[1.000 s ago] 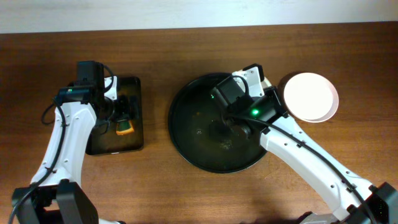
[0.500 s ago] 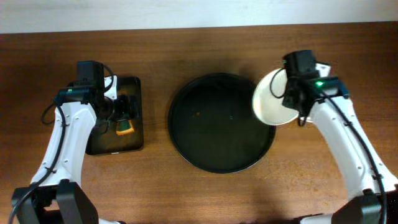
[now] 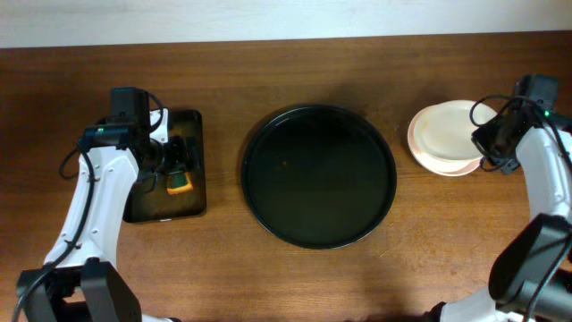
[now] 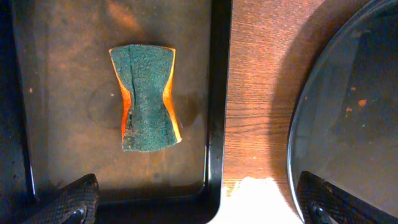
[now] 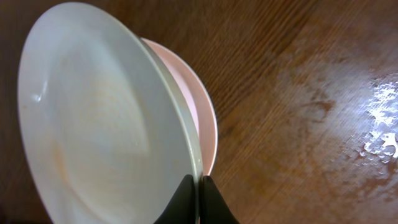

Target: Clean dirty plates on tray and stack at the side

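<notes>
The large round black tray [image 3: 319,176] lies mid-table with no plates on it; its rim shows in the left wrist view [image 4: 298,149]. My right gripper [image 3: 490,143] [image 5: 200,186] is shut on the rim of a white plate [image 3: 445,130] [image 5: 93,112] with faint orange smears, holding it over a single pink plate on the tabletop right of the tray. My left gripper [image 3: 165,161] [image 4: 199,208] is open and empty above the small rectangular tray [image 3: 179,204], its fingertips [image 4: 78,199] apart, near the green-orange sponge [image 3: 180,183] [image 4: 147,98].
The small rectangular black tray [image 4: 214,93] sits left of the round tray with a strip of bare wood [image 4: 255,93] between them. The table's far edge runs along the top of the overhead view.
My right arm carried the white plate from the round tray rightwards and now holds it over the pink plate at the right. The left arm has not moved.
</notes>
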You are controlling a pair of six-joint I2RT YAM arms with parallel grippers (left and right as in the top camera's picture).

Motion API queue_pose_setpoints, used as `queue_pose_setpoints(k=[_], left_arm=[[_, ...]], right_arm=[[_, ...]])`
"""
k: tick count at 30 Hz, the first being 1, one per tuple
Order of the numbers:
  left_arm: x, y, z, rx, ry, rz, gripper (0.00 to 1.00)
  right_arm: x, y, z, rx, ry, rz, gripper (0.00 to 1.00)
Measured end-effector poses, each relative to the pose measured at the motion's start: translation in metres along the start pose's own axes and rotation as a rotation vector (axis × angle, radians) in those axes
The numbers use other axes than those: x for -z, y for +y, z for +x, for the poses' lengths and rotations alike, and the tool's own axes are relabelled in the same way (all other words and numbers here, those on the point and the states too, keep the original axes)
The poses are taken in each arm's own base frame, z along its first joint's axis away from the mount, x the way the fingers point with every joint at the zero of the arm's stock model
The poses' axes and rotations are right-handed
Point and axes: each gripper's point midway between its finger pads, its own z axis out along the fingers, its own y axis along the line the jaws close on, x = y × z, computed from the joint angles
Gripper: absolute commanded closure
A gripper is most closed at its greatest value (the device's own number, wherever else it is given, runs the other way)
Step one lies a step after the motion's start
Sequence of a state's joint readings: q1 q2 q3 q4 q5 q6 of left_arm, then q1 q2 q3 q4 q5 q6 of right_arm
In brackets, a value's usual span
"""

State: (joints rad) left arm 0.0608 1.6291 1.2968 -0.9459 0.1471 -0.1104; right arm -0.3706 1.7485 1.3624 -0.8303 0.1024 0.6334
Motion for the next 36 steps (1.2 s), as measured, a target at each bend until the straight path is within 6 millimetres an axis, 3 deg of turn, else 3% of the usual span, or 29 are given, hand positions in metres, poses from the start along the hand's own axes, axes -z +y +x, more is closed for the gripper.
queue_pose_setpoints(k=[1,5,10,11,12,14,15,17,21,23,25,30,34,36], left_arm=[[0.0,0.0,0.0,0.0,0.0,0.0,0.01],[0.0,0.0,0.0,0.0,0.0,0.0,0.01],[-0.001,-0.004,-0.008,-0.019,-0.032,0.006,0.01],[-0.002,-0.015,-0.011,-0.063,-0.05,0.017,0.01],[-0.003,-0.028,-0.008,-0.113,-0.045,0.027,0.01],[-0.006,-0.054,0.01,-0.207,0.008,0.051,0.01],[-0.006,-0.055,0.011,-0.212,0.014,0.051,0.01],[-0.004,-0.047,0.05,-0.193,0.171,0.028,0.01],[-0.013,-0.04,0.083,-0.174,0.271,0.027,0.01],[-0.017,-0.036,0.101,-0.177,0.249,0.038,0.01],[-0.008,-0.035,0.107,-0.191,0.151,0.056,0.01],[0.059,-0.044,0.104,-0.256,-0.339,0.14,0.01],[0.09,-0.045,0.112,-0.277,-0.502,0.166,0.01],[0.094,-0.046,0.112,-0.279,-0.519,0.169,0.01]], right_arm=[[-0.006,0.001,0.003,0.002,0.017,-0.001,0.52],[-0.003,0.018,0.017,0.115,0.093,-0.107,0.5],[0.063,0.05,0.077,0.423,0.227,-0.338,0.4],[0.07,0.057,0.1,0.514,0.273,-0.355,0.16],[0.074,0.062,0.115,0.575,0.301,-0.359,0.01],[0.081,0.061,0.147,0.678,0.374,-0.333,0.01],[0.084,0.054,0.16,0.706,0.422,-0.304,0.01],[0.089,0.046,0.175,0.744,0.475,-0.275,0.01],[0.096,0.036,0.202,0.824,0.441,-0.305,0.01],[0.113,0.035,0.21,0.874,0.33,-0.384,0.02],[0.135,0.028,0.213,0.902,0.191,-0.443,0.01],[0.182,0.004,0.207,0.884,-0.064,-0.564,0.01],[0.188,0.002,0.205,0.88,-0.096,-0.578,0.01],[0.184,0.003,0.205,0.882,-0.078,-0.566,0.01]])
